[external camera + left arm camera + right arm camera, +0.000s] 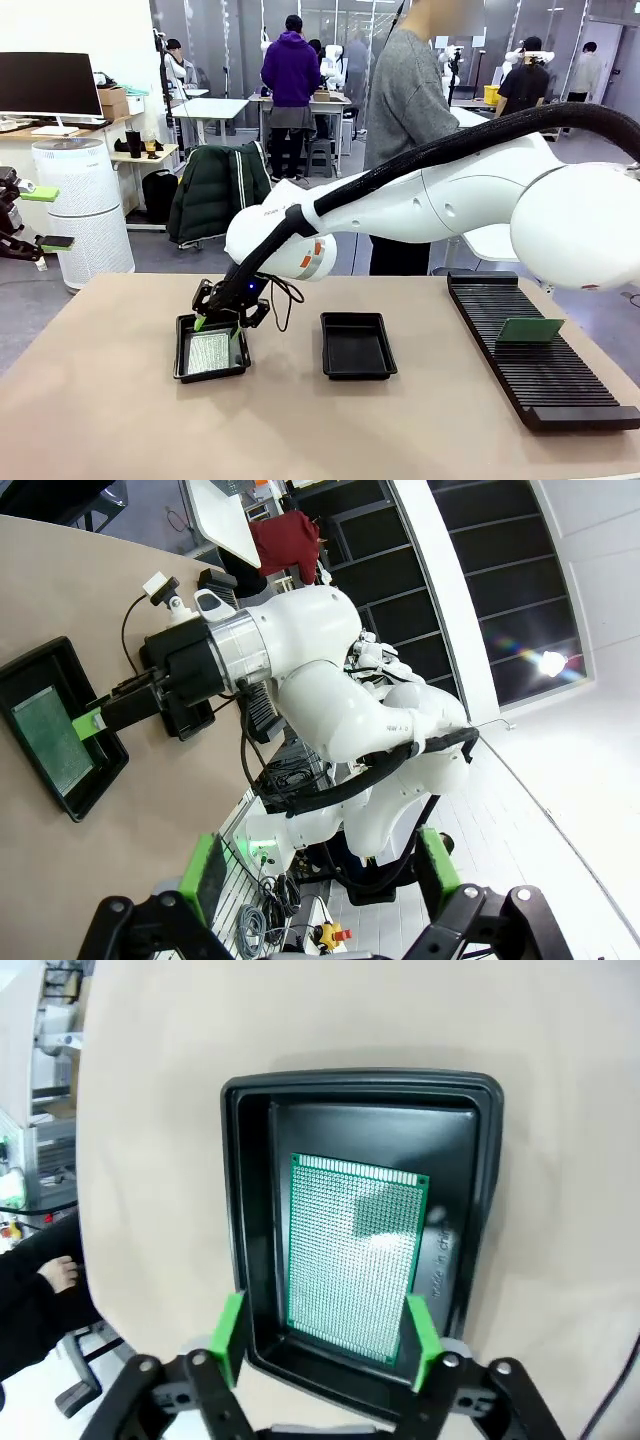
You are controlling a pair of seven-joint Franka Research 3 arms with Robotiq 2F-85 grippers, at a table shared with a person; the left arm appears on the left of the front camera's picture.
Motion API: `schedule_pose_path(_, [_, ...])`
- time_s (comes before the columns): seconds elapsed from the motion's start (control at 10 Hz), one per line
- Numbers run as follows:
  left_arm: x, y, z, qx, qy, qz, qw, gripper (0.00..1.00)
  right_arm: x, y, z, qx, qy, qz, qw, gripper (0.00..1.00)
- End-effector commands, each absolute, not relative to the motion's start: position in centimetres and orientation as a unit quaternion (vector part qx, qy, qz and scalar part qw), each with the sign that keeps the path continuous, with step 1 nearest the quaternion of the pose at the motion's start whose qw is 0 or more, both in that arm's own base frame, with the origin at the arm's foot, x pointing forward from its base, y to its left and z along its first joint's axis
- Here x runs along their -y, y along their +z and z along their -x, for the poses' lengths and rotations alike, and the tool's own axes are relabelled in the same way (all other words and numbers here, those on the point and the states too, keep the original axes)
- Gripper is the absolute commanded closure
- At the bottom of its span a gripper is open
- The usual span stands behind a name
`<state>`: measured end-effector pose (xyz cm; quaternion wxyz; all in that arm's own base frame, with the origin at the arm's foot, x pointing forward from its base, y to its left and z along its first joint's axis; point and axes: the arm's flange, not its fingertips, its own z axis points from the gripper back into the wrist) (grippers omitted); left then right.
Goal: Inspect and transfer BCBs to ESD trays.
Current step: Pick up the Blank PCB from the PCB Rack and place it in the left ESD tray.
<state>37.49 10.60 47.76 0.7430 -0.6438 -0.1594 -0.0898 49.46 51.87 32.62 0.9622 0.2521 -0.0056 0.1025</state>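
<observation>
Beige table (100,420) in a busy lab, with a person in grey standing at 12 o'clock. Left claw (320,872) wide open, green pads well apart. Toward 8 o'clock on the table, left ESD tray (183,352) with one BCB (208,351) lying flat inside. Right claw (222,322) over that tray's 12 o'clock end, spread open, pads (232,1332) flanking the board's short end; cannot tell whether touching it. Near the table's centre, apart from the first, middle ESD tray (357,345). At 3 o'clock, long black ribbed rack (560,385) with second BCB (530,329) standing on edge in the slots.
</observation>
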Motion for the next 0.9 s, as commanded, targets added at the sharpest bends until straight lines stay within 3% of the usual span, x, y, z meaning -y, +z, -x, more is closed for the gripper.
schedule_pose_path(0.0, [-10.6,47.8,-37.4,0.161,-0.09,0.645,0.742,0.0,-53.1,34.5,-49.3,0.01,0.099,-0.196,0.976,0.02])
schedule_pose_path(0.8, [-10.6,47.8,-37.4,0.161,-0.09,0.645,0.742,0.0,-52.2,42.4,-45.2,0.035,0.11,-0.104,0.988,0.0])
